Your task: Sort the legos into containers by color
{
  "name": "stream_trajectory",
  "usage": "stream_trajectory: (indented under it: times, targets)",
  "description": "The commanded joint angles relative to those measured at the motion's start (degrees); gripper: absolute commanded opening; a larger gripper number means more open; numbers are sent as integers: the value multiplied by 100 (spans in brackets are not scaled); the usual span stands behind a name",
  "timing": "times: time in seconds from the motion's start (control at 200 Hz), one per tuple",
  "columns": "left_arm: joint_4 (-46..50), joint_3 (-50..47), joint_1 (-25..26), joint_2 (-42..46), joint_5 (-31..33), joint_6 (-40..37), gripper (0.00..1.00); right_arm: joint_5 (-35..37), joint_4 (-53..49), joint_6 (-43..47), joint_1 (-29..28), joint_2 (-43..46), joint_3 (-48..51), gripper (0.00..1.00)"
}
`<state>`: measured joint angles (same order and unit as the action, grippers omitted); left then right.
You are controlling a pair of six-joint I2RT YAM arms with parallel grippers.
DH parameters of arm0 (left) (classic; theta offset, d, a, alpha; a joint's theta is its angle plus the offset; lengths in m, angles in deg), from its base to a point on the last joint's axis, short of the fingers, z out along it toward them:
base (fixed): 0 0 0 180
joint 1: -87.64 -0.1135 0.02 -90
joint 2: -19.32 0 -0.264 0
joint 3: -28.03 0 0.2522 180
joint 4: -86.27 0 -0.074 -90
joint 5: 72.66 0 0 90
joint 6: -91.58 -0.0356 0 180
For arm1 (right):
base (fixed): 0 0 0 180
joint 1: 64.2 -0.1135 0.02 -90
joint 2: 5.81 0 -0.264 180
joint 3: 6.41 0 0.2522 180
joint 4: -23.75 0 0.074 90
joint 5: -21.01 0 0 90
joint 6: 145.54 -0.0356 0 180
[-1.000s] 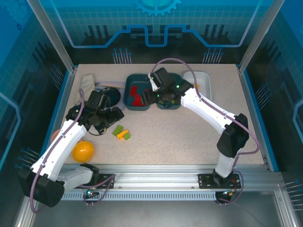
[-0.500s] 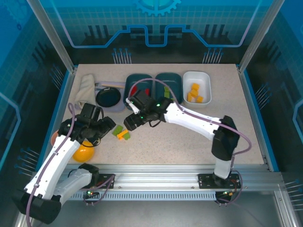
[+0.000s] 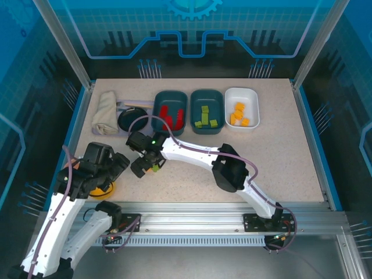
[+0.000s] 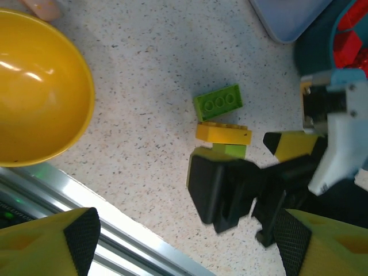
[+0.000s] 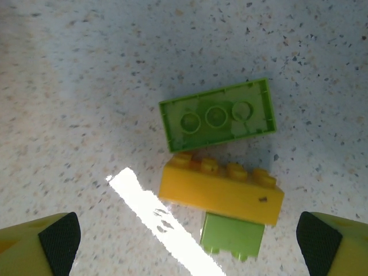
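Right gripper [image 3: 142, 166] moved down over loose legos [image 5: 221, 192], jaws apart

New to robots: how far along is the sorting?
Mostly done: red bricks sit in one teal tray, green bricks the other teal tray, orange bricks the white tray. The open right tool hovers over the last three: upturned green brick, yellow brick, small green brick.

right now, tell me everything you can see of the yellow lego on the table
The yellow lego is a long, narrow, glossy plastic brick lying on the speckled table, its four studs in a row seeming to touch an upturned green brick. A smaller green brick butts its opposite side. A small dark speck marks its face. Nothing grips it.
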<state>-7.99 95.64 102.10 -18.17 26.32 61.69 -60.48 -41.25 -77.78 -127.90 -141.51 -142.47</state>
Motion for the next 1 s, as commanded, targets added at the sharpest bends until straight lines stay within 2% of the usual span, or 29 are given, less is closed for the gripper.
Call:
stream_trajectory:
  times: [0.0,0.2,0.605,0.77,0.995]
  targets:
    - [399,175,-48,145,160,45,84,296,-709,-238,-2,-533,-648,98]
    - [518,214,-46,260,121,19,83,558,-949,-303,-7,-939,-1124,94]
    - [353,188,-48,247,34,-28,83,555,-955,-444,68,-1045,-1217,63]
    - [139,135,-48,187,-82,-115,83,623,-993,-515,121,-675,-1107,60]
    - [-1081,-96,-46,-225,-1010,-530,83,813,-899,-654,435,576,-411,58]
